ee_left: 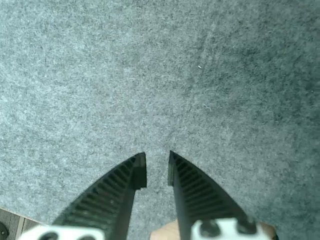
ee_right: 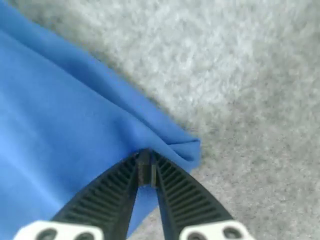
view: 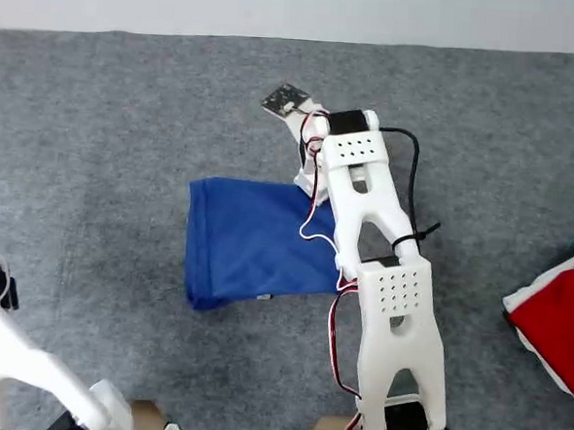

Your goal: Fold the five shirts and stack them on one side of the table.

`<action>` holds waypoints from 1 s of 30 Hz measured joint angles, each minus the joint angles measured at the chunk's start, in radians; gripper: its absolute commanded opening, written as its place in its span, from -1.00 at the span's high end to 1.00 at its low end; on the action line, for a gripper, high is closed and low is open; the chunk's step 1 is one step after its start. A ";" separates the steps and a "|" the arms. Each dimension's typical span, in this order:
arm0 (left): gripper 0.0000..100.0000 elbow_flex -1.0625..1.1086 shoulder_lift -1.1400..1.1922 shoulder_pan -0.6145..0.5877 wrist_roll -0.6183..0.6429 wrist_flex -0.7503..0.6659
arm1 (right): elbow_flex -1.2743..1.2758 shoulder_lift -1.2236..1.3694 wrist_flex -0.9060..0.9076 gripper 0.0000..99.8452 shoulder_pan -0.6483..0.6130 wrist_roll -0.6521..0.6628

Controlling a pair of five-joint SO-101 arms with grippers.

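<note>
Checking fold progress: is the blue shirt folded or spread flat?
Folded: the blue shirt forms a compact rectangle, doubled edge showing by the right claw.

I work over a grey, fuzzy, carpet-covered bench (view: 96, 145); along its far edge runs a plain, pale strip of wall (view: 280, 10).

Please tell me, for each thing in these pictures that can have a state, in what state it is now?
blue shirt: folded to a rectangle, lying on the grey table, one corner pinched.
right gripper: shut on the blue shirt's corner.
left gripper: slightly open, holding nothing, above the grey table.
red shirt: lying at the table's edge, cut off by the picture; folded or not, cannot tell.
</note>
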 measured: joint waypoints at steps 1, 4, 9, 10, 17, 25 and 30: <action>0.83 0.000 0.000 0.000 0.000 0.000 | 0.000 0.003 0.000 0.98 0.011 0.000; 0.83 0.000 0.000 0.000 0.000 0.000 | 0.000 0.003 0.000 0.98 0.044 0.000; 0.83 0.000 0.000 0.000 0.000 0.000 | 0.000 0.003 0.000 0.98 0.061 0.000; 0.83 0.000 0.000 0.000 0.000 0.000 | 0.000 0.002 0.005 0.98 0.057 0.000; 0.83 0.000 0.000 0.000 0.000 0.000 | 0.000 -0.133 0.086 0.98 -0.023 0.000; 0.83 0.000 0.000 0.000 0.000 0.000 | 0.000 -0.290 0.278 0.98 -0.058 -0.112; 0.83 0.000 0.000 0.000 0.000 0.000 | 0.081 -0.385 0.278 0.92 -0.057 -0.238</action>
